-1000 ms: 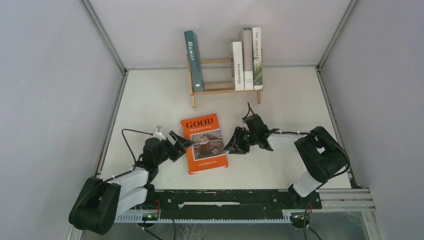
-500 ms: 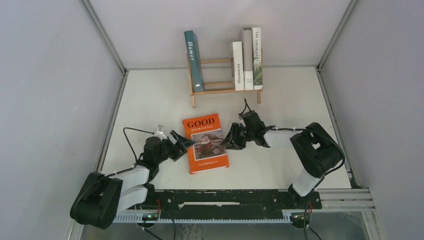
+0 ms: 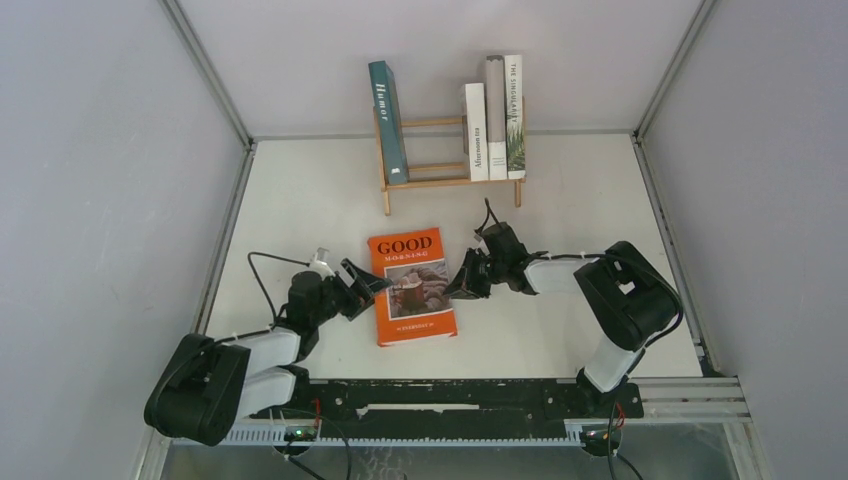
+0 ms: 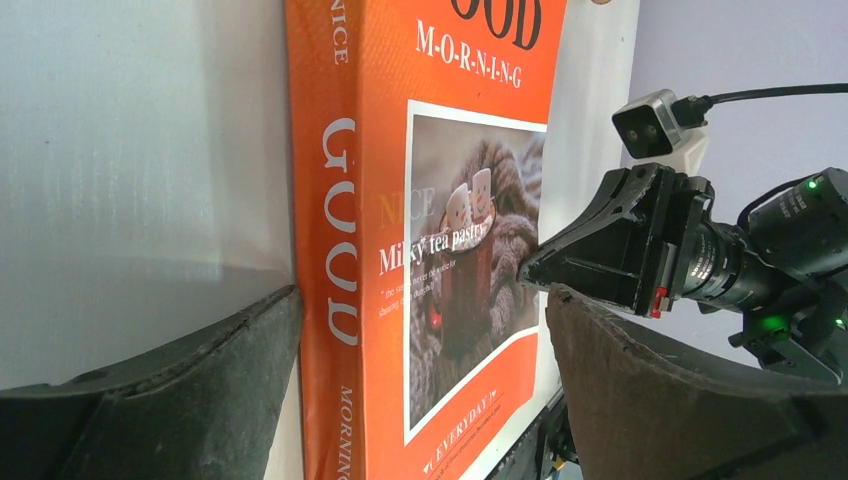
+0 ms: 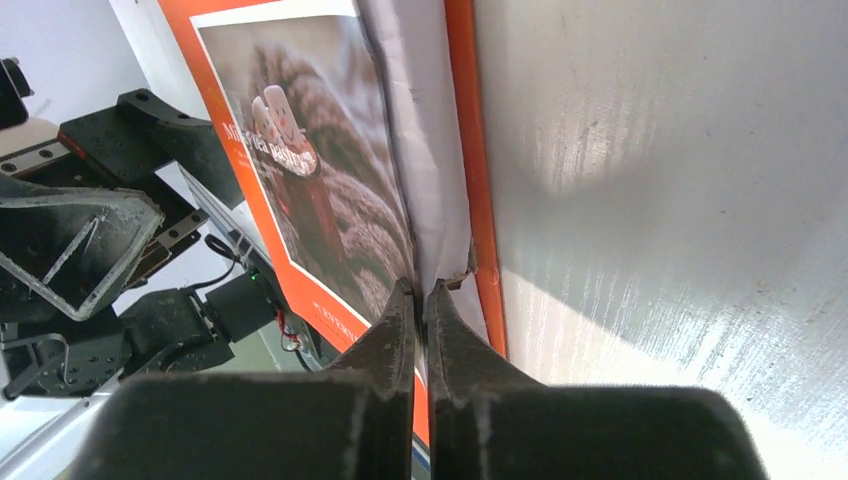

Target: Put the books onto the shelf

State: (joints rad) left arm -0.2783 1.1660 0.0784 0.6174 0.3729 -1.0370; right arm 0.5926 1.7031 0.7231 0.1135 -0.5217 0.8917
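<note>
Top view: we're seeing the orange GOOD book (image 3: 410, 285) lying flat, cover up, on the table (image 3: 600, 220). The shelf (image 3: 440, 183) is standing well beyond the book's far edge, holding a teal book (image 3: 388, 120) and three pale books (image 3: 495, 125). Left wrist: the left gripper (image 4: 420, 300) is sitting with fingers wide apart around the book's (image 4: 440, 200) spine side, gripping nothing. Right wrist: the right gripper (image 5: 420, 290) is pinching together on the book's (image 5: 330, 150) front cover edge, which is bowing off the pages.
</note>
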